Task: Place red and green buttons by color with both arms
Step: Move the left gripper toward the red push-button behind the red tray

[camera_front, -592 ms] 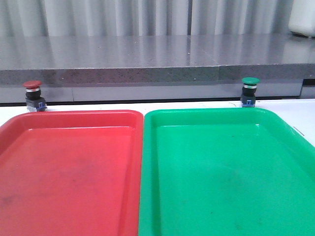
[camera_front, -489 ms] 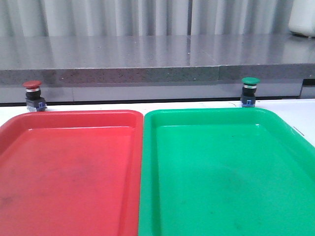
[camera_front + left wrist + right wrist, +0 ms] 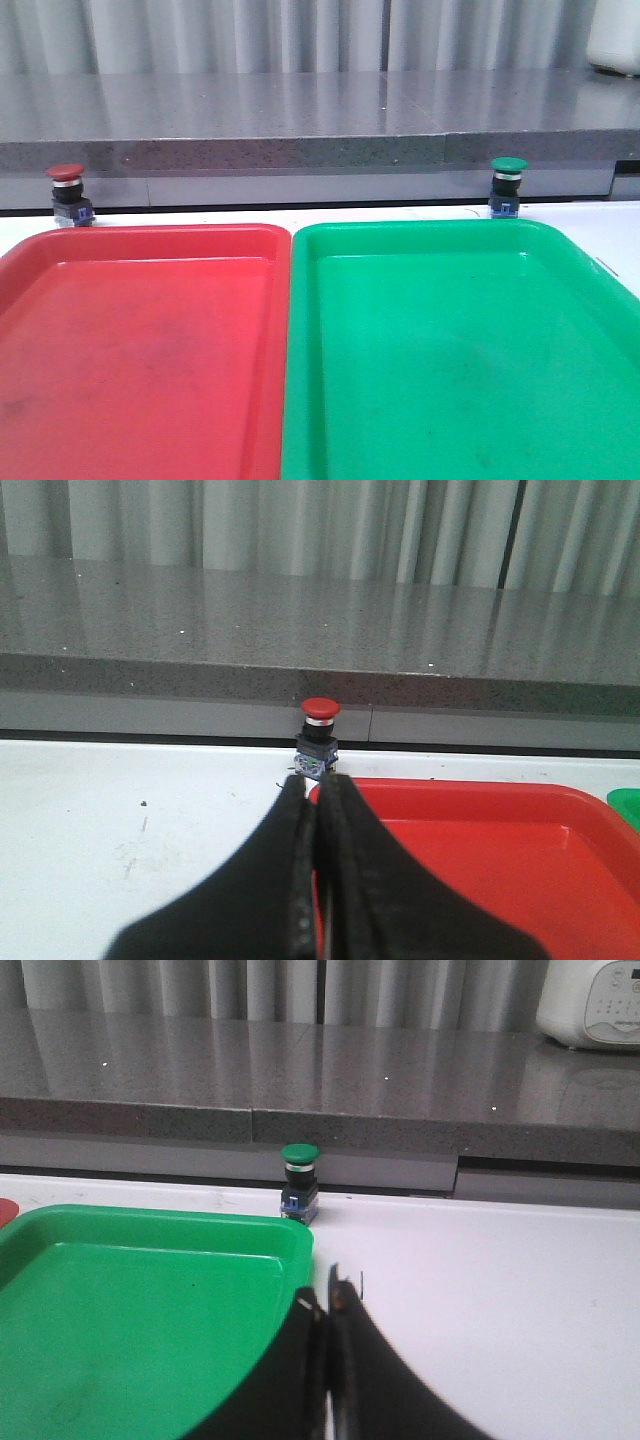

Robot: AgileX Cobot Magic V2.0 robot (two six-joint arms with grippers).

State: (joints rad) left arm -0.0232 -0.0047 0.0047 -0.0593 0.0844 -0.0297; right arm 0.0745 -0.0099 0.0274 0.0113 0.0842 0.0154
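The red button stands upright on the white table behind the far left corner of the red tray. It also shows in the left wrist view. The green button stands upright behind the far edge of the green tray, and shows in the right wrist view. My left gripper is shut and empty, short of the red button, over the red tray's edge. My right gripper is shut and empty at the green tray's corner. Neither arm shows in the front view.
A grey stone ledge runs along the back of the table, just behind both buttons. A white appliance sits on it at the far right. The two trays lie side by side, touching.
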